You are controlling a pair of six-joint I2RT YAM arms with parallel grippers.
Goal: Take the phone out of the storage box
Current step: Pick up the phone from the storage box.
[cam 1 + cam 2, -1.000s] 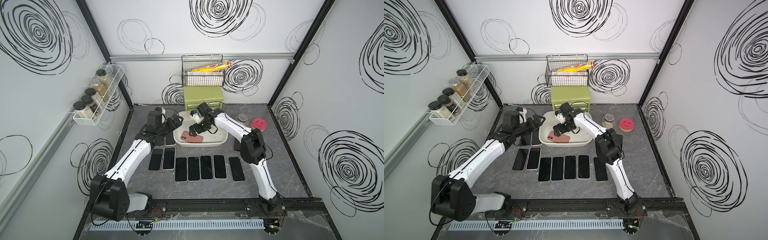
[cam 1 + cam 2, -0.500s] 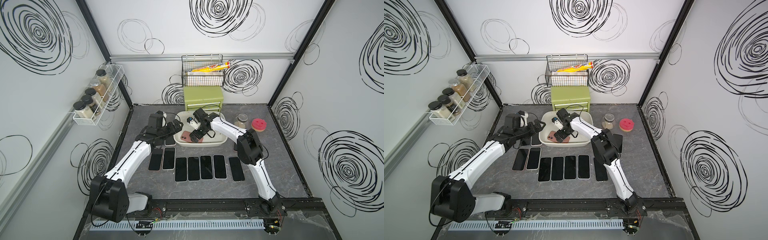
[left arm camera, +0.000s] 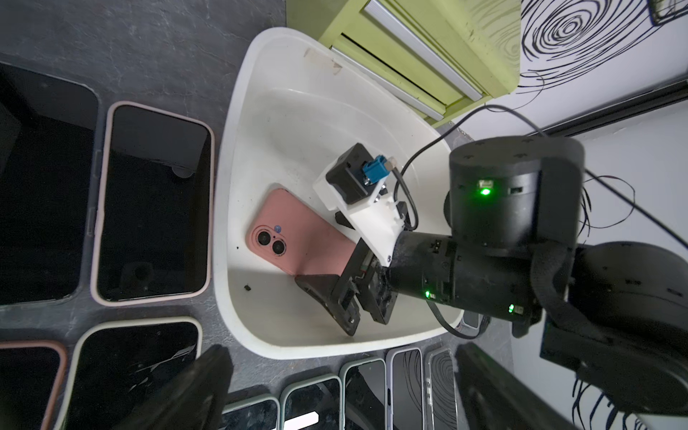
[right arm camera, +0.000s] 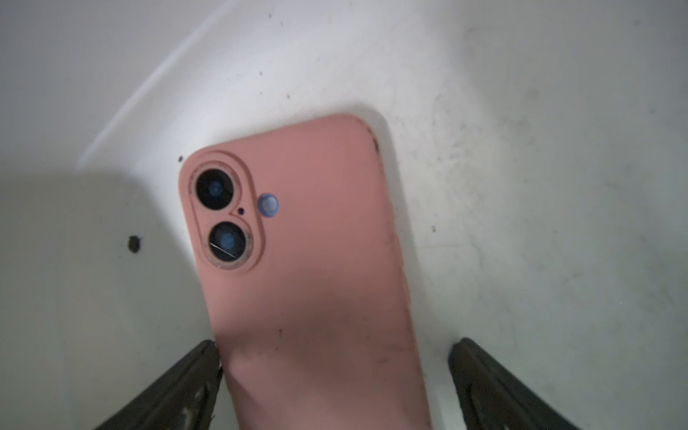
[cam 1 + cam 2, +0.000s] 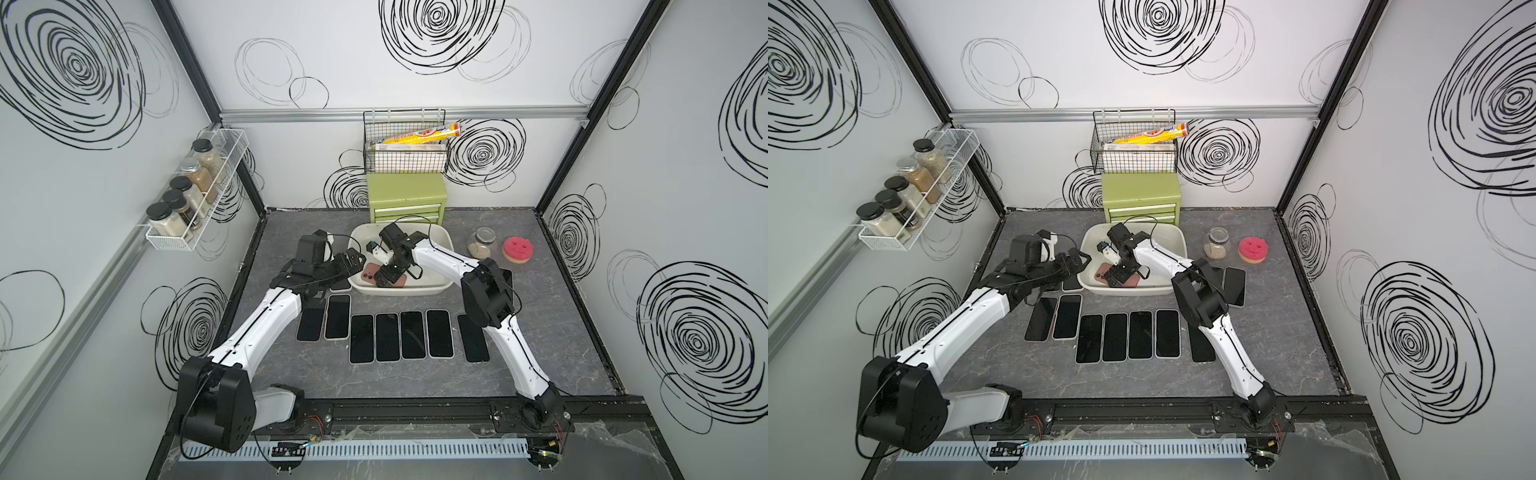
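Note:
The storage box (image 5: 441, 235) (image 5: 1178, 237), an off-white tub, stands mid-table in front of the green chest. A pink phone (image 5: 369, 274) (image 5: 1101, 274) (image 3: 294, 238) (image 4: 309, 260) lies camera side up on its floor, near the left end. My right gripper (image 5: 389, 276) (image 5: 1119, 276) (image 4: 335, 372) reaches down into the tub, open, astride the phone's lower part. One finger (image 4: 186, 379) touches the phone's edge and the other stands clear of it. My left gripper (image 5: 353, 262) (image 5: 1077, 262) (image 3: 346, 391) hangs open just outside the tub's left rim, holding nothing.
Several phones (image 5: 399, 340) lie face up in a row on the table in front of the tub, with more beside its ends. Behind are a green drawer chest (image 5: 407, 199) and a wire basket (image 5: 405, 153). A jar (image 5: 482, 245) and a pink sponge (image 5: 517, 249) sit right.
My right gripper has come down inside the tub and now straddles the pink phone. The left gripper has shifted slightly along the tub's left rim. Both stayed open.

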